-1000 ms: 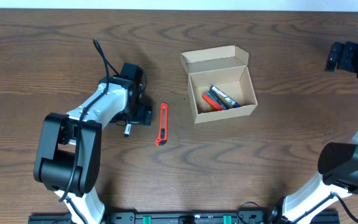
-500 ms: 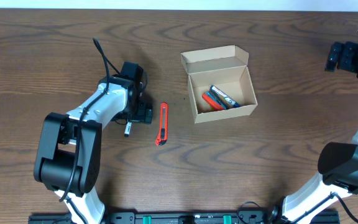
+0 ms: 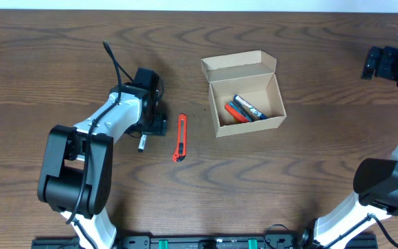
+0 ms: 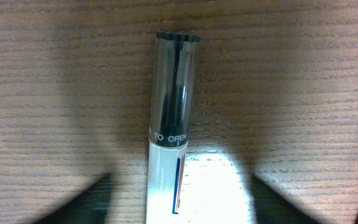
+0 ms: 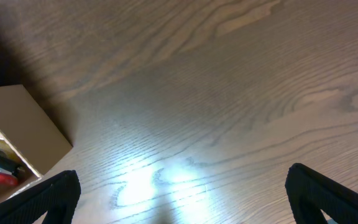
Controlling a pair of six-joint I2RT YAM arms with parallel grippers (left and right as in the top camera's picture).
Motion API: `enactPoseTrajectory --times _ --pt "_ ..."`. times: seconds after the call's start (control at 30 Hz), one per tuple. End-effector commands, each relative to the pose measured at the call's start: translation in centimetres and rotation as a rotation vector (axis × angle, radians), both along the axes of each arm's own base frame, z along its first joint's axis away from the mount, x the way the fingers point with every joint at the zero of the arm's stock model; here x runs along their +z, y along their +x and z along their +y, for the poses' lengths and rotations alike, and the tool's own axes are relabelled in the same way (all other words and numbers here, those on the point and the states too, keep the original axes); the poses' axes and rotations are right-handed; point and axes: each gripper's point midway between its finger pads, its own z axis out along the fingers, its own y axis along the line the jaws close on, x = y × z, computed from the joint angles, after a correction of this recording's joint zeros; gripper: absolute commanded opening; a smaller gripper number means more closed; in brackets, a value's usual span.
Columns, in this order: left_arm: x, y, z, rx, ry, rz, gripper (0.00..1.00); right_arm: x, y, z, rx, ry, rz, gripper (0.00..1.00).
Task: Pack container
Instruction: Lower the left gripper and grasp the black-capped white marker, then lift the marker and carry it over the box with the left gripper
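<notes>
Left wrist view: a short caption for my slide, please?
Marker with a dark cap lying on the wooden table.

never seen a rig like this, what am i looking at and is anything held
Two robot arms sit at a wooden table. One picture looks down from above; the other two come from cameras on each wrist. On the table lie a red utility knife, a marker pen and an open cardboard box with a few small tools inside. The left hand stands astride the pen, fingers not touching it. The right hand is open over bare wood beside the box. Nothing is held.
</notes>
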Motion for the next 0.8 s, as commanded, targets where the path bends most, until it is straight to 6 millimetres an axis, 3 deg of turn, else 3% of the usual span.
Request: enactPoseTrajectory --times 0.0,0.07,0.2,0.6,0.77 --pt "-0.8 -0.6 0.8 -0.005 0.039 0.023 0.36 0.9 -0.1 0.0 -0.012 -0.004 -0.029 0.99" --pt "-0.8 -0.7 0.8 -0.005 0.039 0.024 0.32 0.9 -0.1 0.0 -0.012 -0.004 -0.029 0.99" --pt "-0.8 -0.7 1.0 -0.004 0.048 0.026 0.06 0.9 -0.1 0.0 -0.012 -0.004 -0.029 0.99" --pt "-0.6 -0.5 1.7 -0.002 0.088 0.014 0.06 0.9 -0.1 0.0 -0.012 -0.004 -0.029 0.99" --pt "1.2 0.1 1.1 -0.013 0.066 0.012 0.06 0.9 -0.1 0.0 -0.012 -0.004 -0.029 0.99"
